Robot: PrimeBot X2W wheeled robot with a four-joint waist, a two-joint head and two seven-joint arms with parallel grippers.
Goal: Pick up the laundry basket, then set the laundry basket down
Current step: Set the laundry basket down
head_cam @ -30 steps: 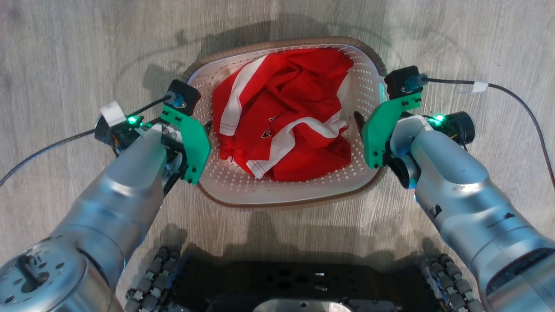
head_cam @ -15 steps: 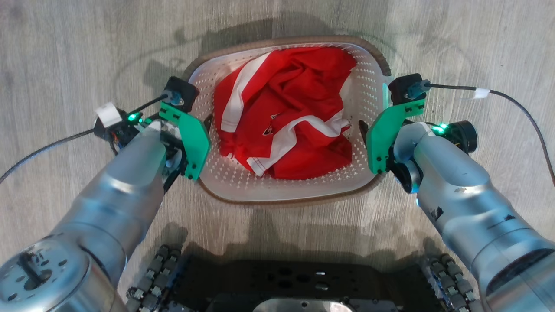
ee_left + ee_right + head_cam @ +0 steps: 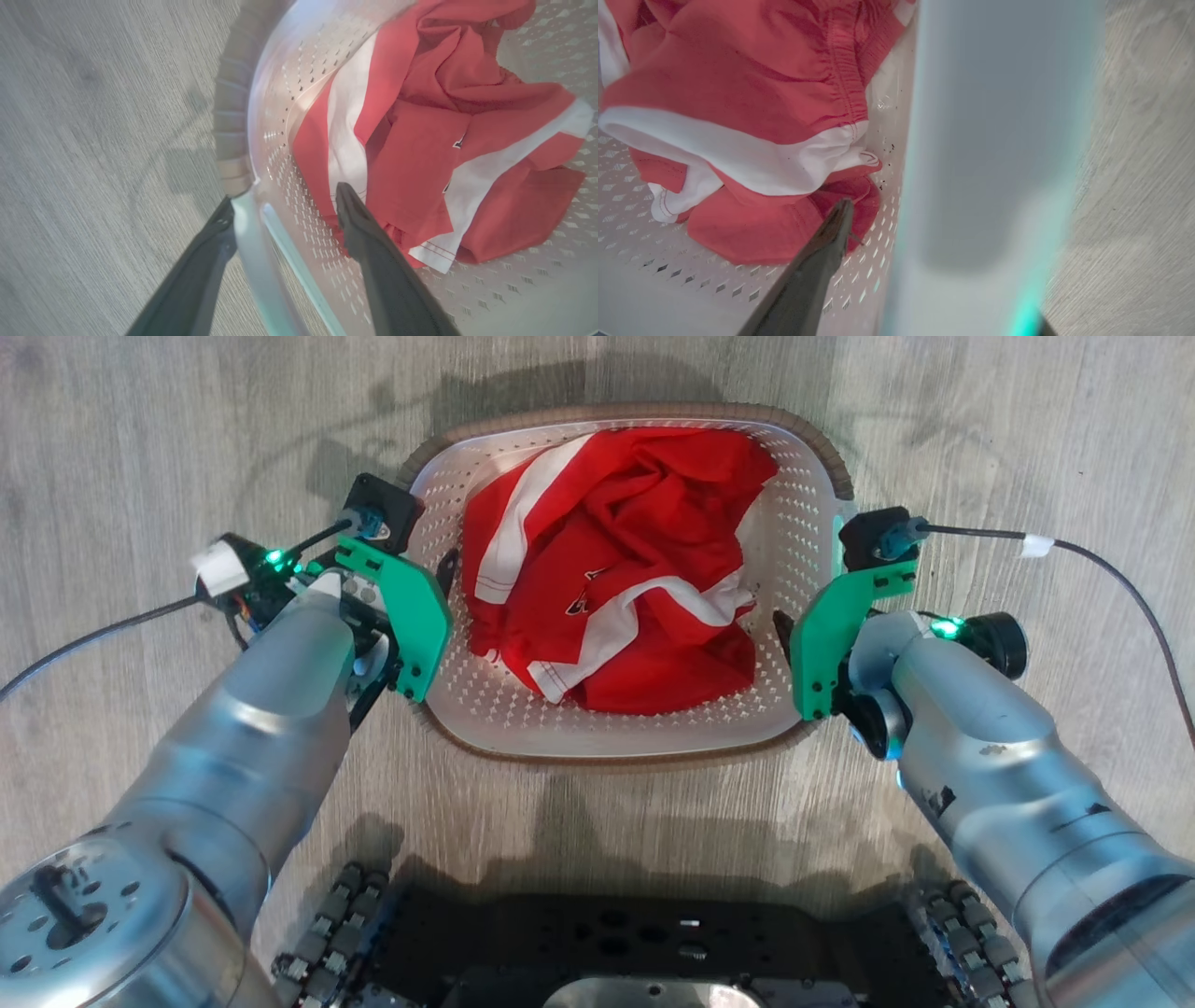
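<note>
The laundry basket (image 3: 810, 476), white and perforated with a brown woven-look rim (image 3: 231, 116), stands between my two arms on the wood floor. A crumpled red and white garment (image 3: 616, 579) lies inside it. My left gripper (image 3: 282, 196) is open around the basket's left handle, one dark finger outside the wall and one inside. My right gripper (image 3: 795, 621) is open around the right handle (image 3: 994, 140). That blurred white handle hides the outer finger, while the inner finger (image 3: 822, 261) reaches down beside the garment.
My own black wheeled base (image 3: 653, 943) sits just below the basket in the head view. A black cable (image 3: 1102, 555) trails from the right wrist and another (image 3: 84, 658) from the left. Grey wood floor (image 3: 140, 448) lies all around, with the basket's shadow beyond its far rim.
Both arms have shifted the basket along the floor a little farther from my base, up the head view. Both grippers are still open around the handles.
</note>
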